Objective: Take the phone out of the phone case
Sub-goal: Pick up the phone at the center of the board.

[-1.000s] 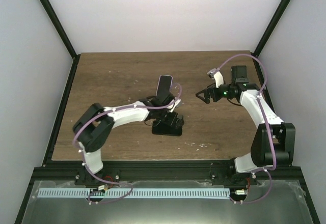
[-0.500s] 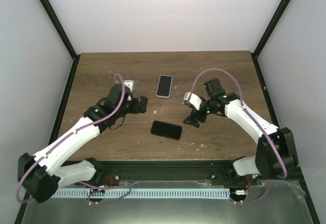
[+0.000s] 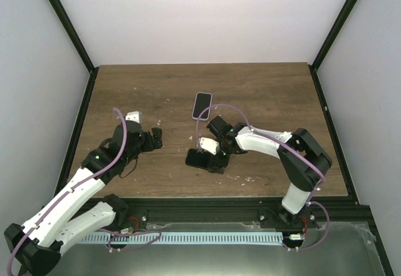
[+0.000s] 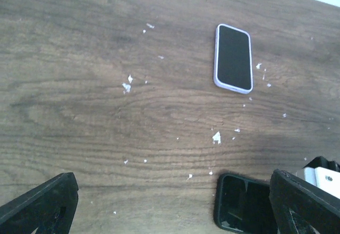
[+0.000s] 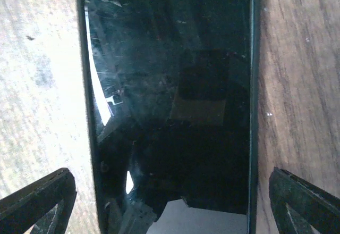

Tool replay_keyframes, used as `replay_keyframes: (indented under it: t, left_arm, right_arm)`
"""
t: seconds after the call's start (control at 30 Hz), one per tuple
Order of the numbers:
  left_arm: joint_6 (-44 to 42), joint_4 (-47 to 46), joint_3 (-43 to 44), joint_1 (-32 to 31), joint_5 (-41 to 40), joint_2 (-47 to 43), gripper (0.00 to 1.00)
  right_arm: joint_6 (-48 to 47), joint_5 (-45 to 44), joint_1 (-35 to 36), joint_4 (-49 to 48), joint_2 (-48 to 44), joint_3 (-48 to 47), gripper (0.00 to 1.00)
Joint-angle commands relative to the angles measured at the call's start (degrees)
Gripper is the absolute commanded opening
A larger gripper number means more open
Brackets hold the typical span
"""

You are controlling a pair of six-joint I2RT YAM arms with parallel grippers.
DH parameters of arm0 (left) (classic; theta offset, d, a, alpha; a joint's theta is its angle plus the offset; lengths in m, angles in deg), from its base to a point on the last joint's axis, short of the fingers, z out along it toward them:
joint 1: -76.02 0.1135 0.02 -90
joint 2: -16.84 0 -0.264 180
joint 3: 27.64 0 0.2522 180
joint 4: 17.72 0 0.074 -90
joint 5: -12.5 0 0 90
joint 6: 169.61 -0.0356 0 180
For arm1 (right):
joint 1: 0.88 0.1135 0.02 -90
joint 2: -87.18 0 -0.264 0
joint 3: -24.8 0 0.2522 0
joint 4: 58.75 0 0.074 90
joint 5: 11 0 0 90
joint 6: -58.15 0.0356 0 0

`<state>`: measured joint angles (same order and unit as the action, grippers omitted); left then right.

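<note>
The phone [image 3: 202,105], black glass inside the pale lilac phone case [image 4: 217,58], lies flat on the wooden table, mid-far; it also shows in the left wrist view [image 4: 232,58]. My left gripper [image 3: 153,139] is open and empty, hovering left of and nearer than the phone, its fingertips [image 4: 40,210] spread wide. My right gripper [image 3: 212,157] is open and low over the other all-black phone [image 3: 197,159], which fills the right wrist view [image 5: 170,95] between its spread fingers [image 5: 37,202].
The all-black phone also shows at the bottom of the left wrist view [image 4: 244,210]. Small white flecks [image 4: 127,85] are scattered on the table [image 3: 269,94]. Black frame posts and white walls enclose the table on three sides.
My right gripper has moved left and down onto the all-black phone. My left gripper has drawn back left and up. The cased phone lies still.
</note>
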<state>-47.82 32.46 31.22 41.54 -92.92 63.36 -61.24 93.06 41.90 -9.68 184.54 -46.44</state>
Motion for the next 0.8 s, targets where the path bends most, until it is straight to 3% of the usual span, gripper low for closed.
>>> replay_keyframes:
  t: [0.0,0.27,0.53,0.67,0.77]
  left_arm:
    - [2.2,1.5,-1.2,0.3,0.4,-0.6,1.0]
    - [2.9,-0.4,-3.2,0.3,1.8,0.9,1.0]
    - [7.7,-4.0,-7.7,0.3,6.5,2.5,0.99]
    - [10.9,-8.8,-10.4,0.2,11.2,4.0,0.99]
    - [11.7,-14.8,-11.9,0.2,16.9,5.8,0.99]
  right_arm:
    - [3.0,-5.4,2.1,-1.0,1.3,-2.2,1.0]
    - [4.5,-10.9,6.6,-0.1,3.2,-1.6,0.99]
    - [4.4,-11.9,6.6,1.2,5.7,-2.6,0.74]
    - [4.5,-11.6,6.1,-0.5,1.2,-1.5,0.66]
    - [5.6,-5.0,3.8,-3.1,-3.9,-0.9,0.62]
